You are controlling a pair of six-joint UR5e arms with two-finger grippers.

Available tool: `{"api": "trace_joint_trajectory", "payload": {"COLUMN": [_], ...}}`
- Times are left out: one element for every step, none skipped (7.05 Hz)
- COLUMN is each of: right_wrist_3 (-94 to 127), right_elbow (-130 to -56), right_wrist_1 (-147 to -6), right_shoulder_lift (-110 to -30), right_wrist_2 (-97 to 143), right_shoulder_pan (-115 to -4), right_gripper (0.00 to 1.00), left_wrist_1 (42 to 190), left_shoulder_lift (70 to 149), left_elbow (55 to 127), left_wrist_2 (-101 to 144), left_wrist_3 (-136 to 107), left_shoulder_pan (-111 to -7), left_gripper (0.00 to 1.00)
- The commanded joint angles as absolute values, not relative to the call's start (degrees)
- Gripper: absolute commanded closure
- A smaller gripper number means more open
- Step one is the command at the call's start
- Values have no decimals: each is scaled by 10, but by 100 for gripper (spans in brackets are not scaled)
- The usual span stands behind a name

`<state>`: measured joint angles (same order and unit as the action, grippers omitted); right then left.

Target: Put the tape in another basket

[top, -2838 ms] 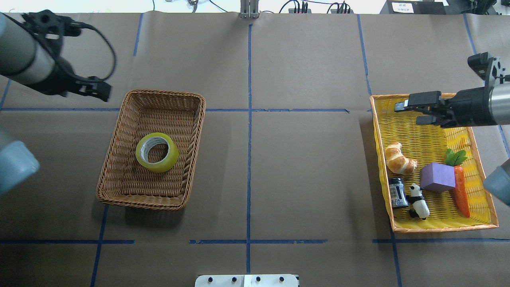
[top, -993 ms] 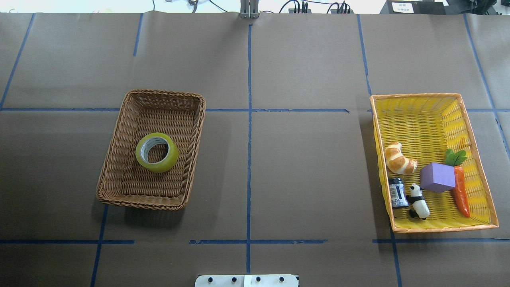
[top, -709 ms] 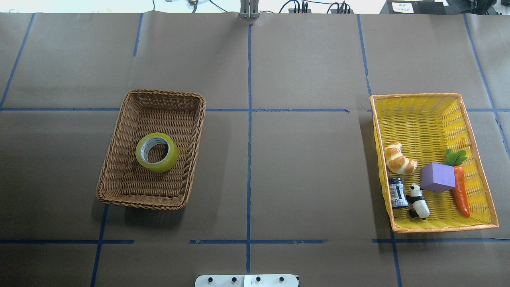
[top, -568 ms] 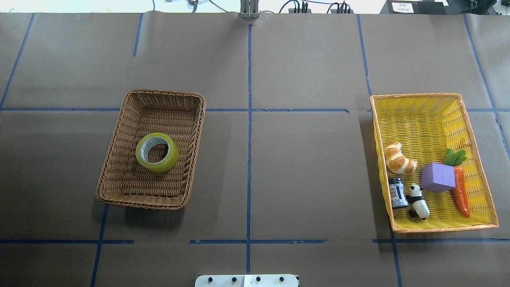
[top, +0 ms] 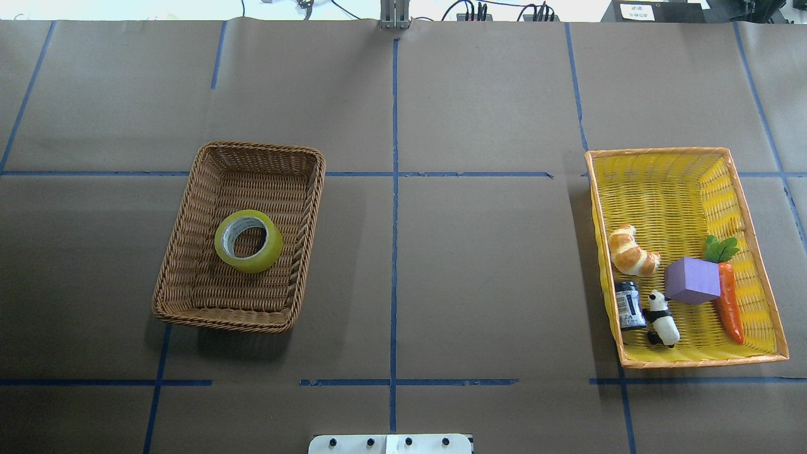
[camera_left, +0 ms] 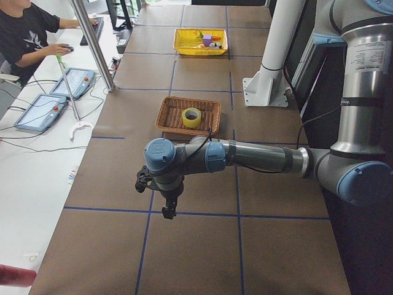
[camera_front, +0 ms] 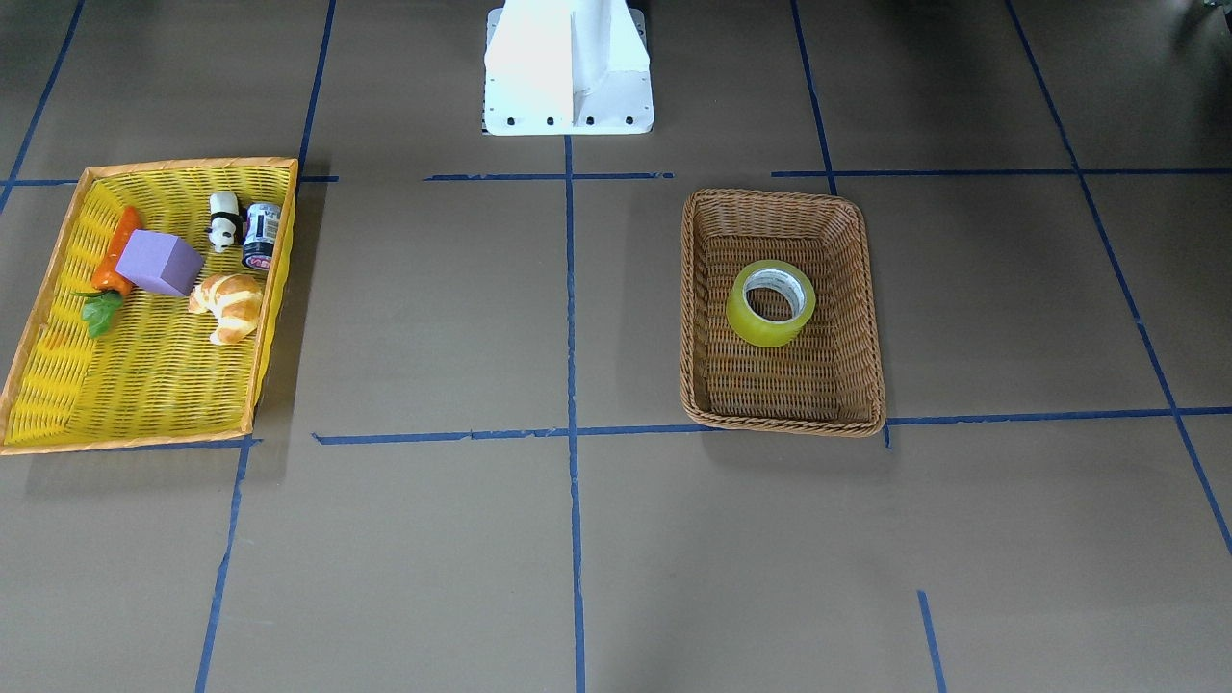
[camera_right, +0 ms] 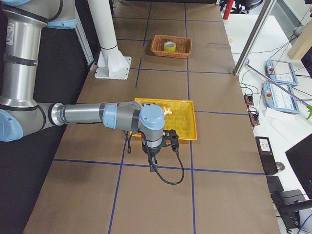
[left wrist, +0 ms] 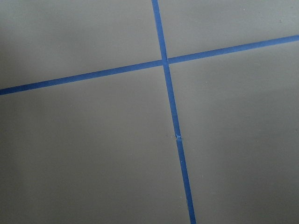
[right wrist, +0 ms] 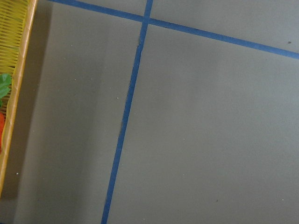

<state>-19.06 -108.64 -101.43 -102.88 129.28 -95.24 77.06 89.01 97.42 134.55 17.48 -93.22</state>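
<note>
The tape (top: 265, 255), a yellow roll with a white core, lies flat in the middle of the brown wicker basket (top: 189, 208). Both also show in the front view: the tape (camera_front: 760, 331) inside the basket (camera_front: 782, 198). Neither arm shows in the overhead or front view. In the left side view my left gripper (camera_left: 167, 212) hangs over bare table, well short of the basket (camera_left: 169, 117). In the right side view my right gripper (camera_right: 152, 165) hangs over bare table beside the yellow basket (camera_right: 187, 122). I cannot tell whether either gripper is open or shut.
The shallow yellow basket (top: 662, 183) with an orange rim holds a croissant (top: 630, 252), a purple block (top: 692, 280), a carrot (top: 729, 306), a toy panda (top: 661, 318) and a small dark can (top: 629, 304). The robot's white base (camera_front: 568, 67) stands at the table's edge. Blue tape lines cross the brown table.
Both arms, seen over the table's sides 2.8 s ago, have drawn out of the overhead view. The tape and baskets have not moved.
</note>
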Motion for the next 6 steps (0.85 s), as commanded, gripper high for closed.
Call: {"api": "trace_joint_trajectory", "payload": {"right_wrist_3": [-191, -191, -189, -189, -189, -189], "right_elbow": [-1086, -1086, -1085, -1085, -1085, -1085], "right_wrist_1": [-1013, -1013, -1013, -1012, -1010, -1010], "right_shoulder_lift": [-1030, -1030, -1030, -1030, -1030, -1030], "right_wrist_2": [1295, 1296, 1297, 1298, 1298, 1298], "right_shoulder_pan": [-952, -952, -951, -951, -951, -951], "right_gripper": [0, 0, 0, 0, 0, 0], "left_wrist_1": [777, 779, 789, 802, 798, 796], "left_shoulder_lift": [877, 868, 867, 866, 867, 866], "left_elbow": [976, 981, 991, 982, 982, 990], "left_wrist_2": [1347, 1348, 1345, 1346, 1348, 1347], "left_wrist_3": [175, 179, 176, 178, 176, 177], "left_shoulder_pan": [-932, -932, -932, -932, -932, -932], "left_gripper": [0, 0, 0, 0, 0, 0]}}
